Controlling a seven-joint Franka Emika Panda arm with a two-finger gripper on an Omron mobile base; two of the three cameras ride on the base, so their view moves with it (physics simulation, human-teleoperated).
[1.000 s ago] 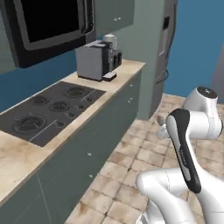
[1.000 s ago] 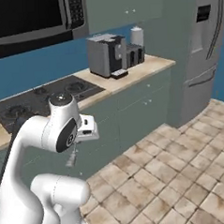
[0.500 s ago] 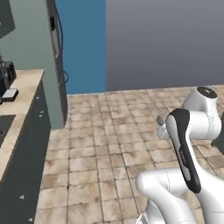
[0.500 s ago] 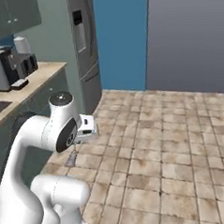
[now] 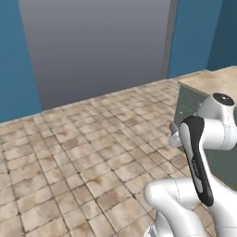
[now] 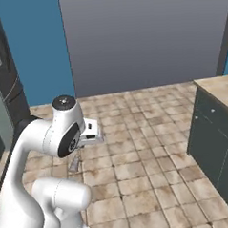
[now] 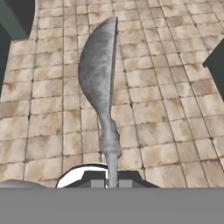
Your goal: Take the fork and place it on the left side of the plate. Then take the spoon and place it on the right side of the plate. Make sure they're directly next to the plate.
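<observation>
My gripper (image 7: 112,183) is shut on the thin handle of a grey metal utensil, which points away from the hand over the tiled floor. Its broad end is smooth and rounded with no tines showing, so I take it for the spoon (image 7: 98,70). From the right base view the spoon (image 6: 73,164) hangs as a small grey piece below the gripper (image 6: 75,159), under the folded white arm. The fork and the plate are out of view.
A beige-topped counter (image 6: 215,87) with dark cabinet fronts (image 6: 210,134) stands at the right; its corner (image 5: 210,81) also appears in the left base view. A dark tall unit (image 6: 2,75) sits at the far left. Blue and grey walls lie ahead, with open tiled floor (image 5: 83,152) between.
The whole picture has swung: stove counter and coffee machine have slid out, walls and another counter have come in, so the base has turned. The arm's pose and its grip look unchanged.
</observation>
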